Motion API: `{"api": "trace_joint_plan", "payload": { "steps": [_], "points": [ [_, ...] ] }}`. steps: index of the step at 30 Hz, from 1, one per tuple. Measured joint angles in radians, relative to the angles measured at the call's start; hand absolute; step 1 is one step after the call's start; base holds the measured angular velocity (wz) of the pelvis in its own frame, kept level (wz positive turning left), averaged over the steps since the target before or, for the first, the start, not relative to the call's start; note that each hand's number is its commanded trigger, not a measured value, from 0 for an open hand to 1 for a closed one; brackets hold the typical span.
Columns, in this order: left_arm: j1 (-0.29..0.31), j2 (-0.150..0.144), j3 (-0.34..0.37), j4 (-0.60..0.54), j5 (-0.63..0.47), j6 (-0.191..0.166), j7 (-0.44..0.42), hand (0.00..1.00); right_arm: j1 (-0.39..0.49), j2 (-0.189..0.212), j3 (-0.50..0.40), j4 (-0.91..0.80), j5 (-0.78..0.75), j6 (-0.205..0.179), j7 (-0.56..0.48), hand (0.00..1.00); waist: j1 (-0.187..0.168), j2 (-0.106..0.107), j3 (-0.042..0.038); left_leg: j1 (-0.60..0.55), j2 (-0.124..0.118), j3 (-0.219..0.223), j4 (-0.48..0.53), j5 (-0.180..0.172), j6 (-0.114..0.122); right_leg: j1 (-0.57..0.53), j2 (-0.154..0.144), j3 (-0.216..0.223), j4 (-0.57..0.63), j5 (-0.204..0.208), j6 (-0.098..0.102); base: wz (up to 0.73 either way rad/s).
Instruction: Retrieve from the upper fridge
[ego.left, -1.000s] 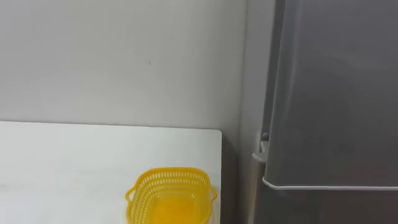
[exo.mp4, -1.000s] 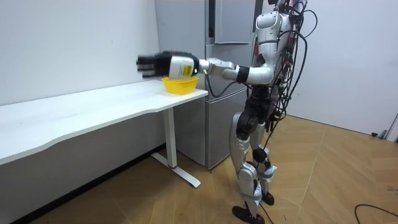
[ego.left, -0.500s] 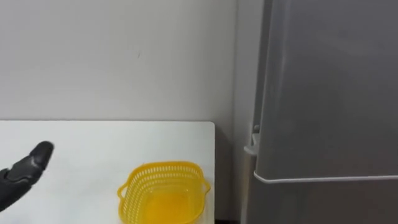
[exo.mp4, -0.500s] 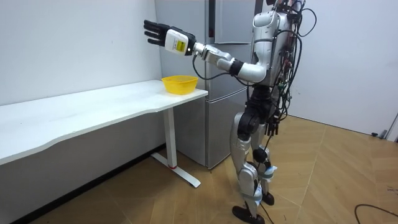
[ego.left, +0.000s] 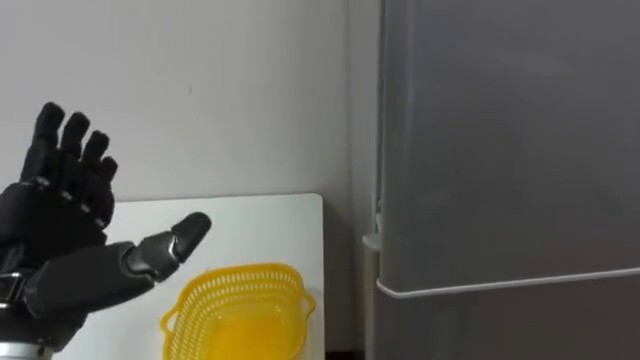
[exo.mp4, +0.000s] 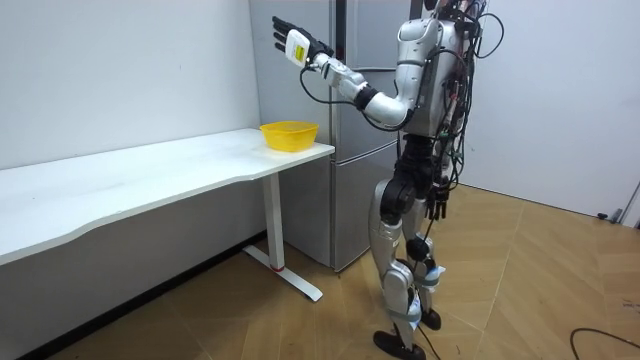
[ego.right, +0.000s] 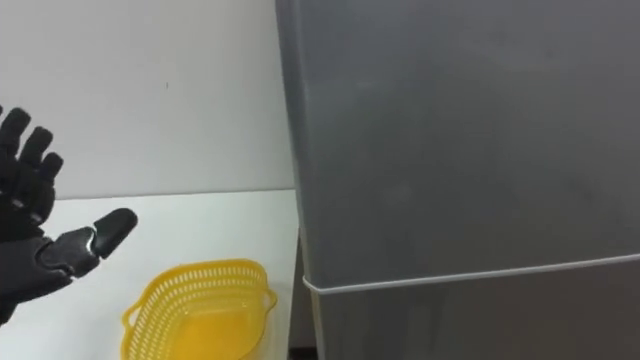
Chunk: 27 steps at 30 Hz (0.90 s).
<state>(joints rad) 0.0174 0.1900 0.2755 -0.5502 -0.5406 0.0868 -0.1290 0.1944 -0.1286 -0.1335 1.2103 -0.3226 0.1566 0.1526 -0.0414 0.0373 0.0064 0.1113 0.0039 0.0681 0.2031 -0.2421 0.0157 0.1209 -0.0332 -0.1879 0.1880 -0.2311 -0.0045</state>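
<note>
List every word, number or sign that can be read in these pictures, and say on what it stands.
No text can be read.
Tag on the back of the left hand, room view: dark marks, too small to read.
Fridge, yellow basket, table: no text on them.

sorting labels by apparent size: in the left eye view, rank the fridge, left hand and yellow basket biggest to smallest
1. fridge
2. left hand, enlarged by nearness to the camera
3. yellow basket, partly cut off below
</note>
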Motion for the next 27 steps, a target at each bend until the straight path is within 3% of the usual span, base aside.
{"api": "trace_joint_plan", "payload": {
  "steps": [11,16,20,22,27],
  "points": [
    [-0.078,0.000,-0.059,-0.005,-0.017,0.018,-0.185,0.00,-0.030,-0.008,0.004,0.008,-0.002,0.008,-0.008,0.00,-0.018,0.022,-0.0111,0.007,0.000,0.024,0.000,0.000,0.000,-0.001,0.003,0.032,0.000,0.002,-0.001,-0.05],
    [-0.078,0.001,-0.097,-0.009,-0.032,0.019,-0.262,0.00,-0.038,-0.021,0.034,0.008,-0.004,0.007,0.002,0.00,-0.020,0.017,-0.0080,0.021,0.000,0.038,-0.007,0.000,0.000,0.006,0.002,0.045,0.001,0.002,-0.001,-0.09],
    [-0.078,0.015,-0.123,-0.010,-0.143,0.022,-0.320,0.00,-0.044,-0.027,0.034,0.008,-0.009,0.007,0.003,0.00,-0.021,0.014,-0.0062,0.019,0.001,0.039,-0.007,0.000,0.000,0.004,0.001,0.046,-0.002,0.002,-0.001,-0.01],
    [-0.078,0.030,-0.125,-0.010,-0.180,0.025,-0.335,0.00,-0.047,-0.028,0.034,0.007,-0.009,0.007,0.003,0.00,-0.020,0.013,-0.0058,0.018,0.001,0.041,-0.007,0.000,0.000,0.002,0.001,0.047,-0.002,0.002,-0.001,0.00],
    [-0.077,0.032,-0.127,-0.010,-0.214,0.025,-0.351,0.00,-0.047,-0.033,0.034,0.016,-0.008,0.007,0.003,0.00,-0.024,0.013,-0.0056,0.018,0.000,0.041,-0.006,0.000,0.000,0.008,0.004,0.045,0.000,0.002,0.000,0.00]
  ]
}}
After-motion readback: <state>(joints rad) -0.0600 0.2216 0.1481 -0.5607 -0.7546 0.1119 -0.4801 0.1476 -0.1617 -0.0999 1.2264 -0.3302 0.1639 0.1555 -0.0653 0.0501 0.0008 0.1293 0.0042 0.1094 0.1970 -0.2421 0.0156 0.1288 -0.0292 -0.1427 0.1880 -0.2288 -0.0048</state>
